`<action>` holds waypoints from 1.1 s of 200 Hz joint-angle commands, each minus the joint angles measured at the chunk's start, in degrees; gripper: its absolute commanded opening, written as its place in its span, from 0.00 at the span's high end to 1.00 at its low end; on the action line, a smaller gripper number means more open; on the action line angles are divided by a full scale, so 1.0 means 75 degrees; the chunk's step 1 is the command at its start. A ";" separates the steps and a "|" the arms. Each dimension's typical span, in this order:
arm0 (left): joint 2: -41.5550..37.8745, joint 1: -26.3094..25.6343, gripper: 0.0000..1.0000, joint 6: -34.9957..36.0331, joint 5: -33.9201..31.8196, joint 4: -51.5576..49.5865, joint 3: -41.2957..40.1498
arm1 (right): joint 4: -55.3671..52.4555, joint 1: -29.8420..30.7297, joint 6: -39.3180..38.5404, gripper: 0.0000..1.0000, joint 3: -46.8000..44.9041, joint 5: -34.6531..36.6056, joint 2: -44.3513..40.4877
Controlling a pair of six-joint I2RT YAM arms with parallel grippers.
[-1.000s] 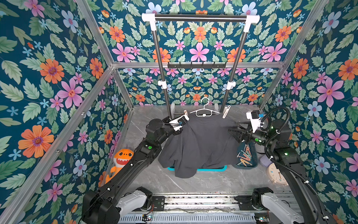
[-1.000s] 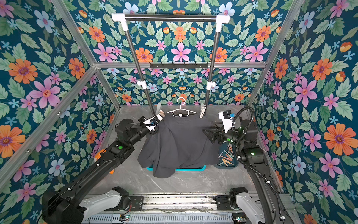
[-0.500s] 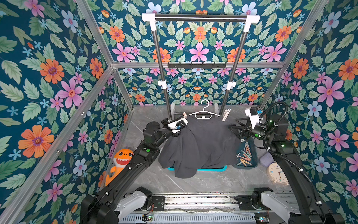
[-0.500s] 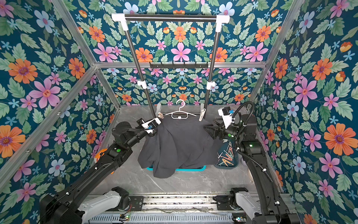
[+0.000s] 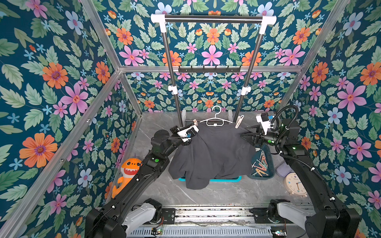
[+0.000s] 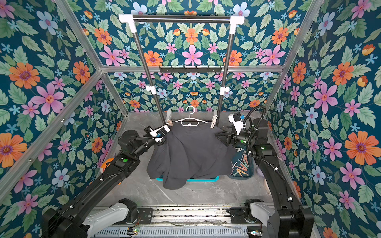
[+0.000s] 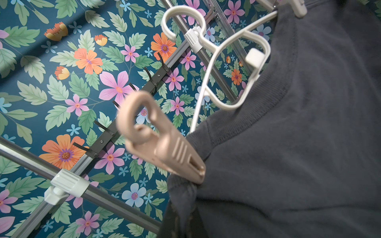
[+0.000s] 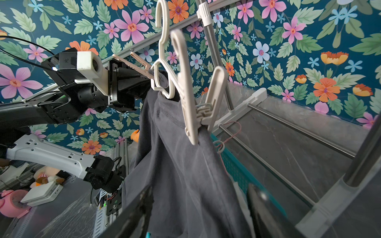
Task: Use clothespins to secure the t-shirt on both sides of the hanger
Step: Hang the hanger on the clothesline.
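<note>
The dark grey t-shirt (image 5: 210, 156) on the white hanger (image 5: 215, 121) is pinned at either shoulder by a tan clothespin (image 7: 165, 148) and a white clothespin (image 8: 191, 99), clamped by the left end effector (image 5: 188, 140) and straddled by the open right end effector (image 5: 243, 135); closing the right one, then release, is judged left.

We see bright, even, diffuse light in both top views, with soft shadow under the t-shirt (image 5: 210, 156). The wide lens stretches the wallpaper (image 5: 51, 82) toward the edges. In the left wrist view the tan clothespin (image 7: 162, 142) is blurred, the wallpaper behind it sharp.
</note>
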 commanded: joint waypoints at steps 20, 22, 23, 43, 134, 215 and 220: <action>0.0057 0.0031 1.00 -0.0129 -0.0080 0.0643 0.0032 | 0.0051 0.0033 0.0103 0.42 0.0050 -0.0422 0.0138; 0.0058 0.0031 1.00 -0.0130 -0.0085 0.0650 0.0032 | 0.0047 0.0030 0.0108 0.42 0.0056 -0.0419 0.0138; 0.0058 0.0031 1.00 -0.0130 -0.0080 0.0653 0.0032 | 0.0046 0.0030 0.0106 0.43 0.0059 -0.0418 0.0138; 0.0080 0.0031 1.00 -0.0130 -0.0102 0.0678 0.0041 | -0.0126 0.0044 0.0054 0.47 0.0089 -0.0369 0.0143; 0.0099 0.0043 1.00 -0.0130 -0.0221 0.0744 0.0033 | -0.0933 0.0329 -0.0325 0.74 0.0240 0.0146 0.0150; 0.0187 0.0149 1.00 -0.0101 -0.0219 0.0912 -0.0084 | -0.1096 0.0327 -0.0308 0.89 0.0237 0.0254 -0.0044; 0.0192 0.0149 1.00 -0.0115 -0.0216 0.0940 -0.0091 | -0.1123 0.0333 -0.0308 0.90 0.0239 0.0246 -0.0053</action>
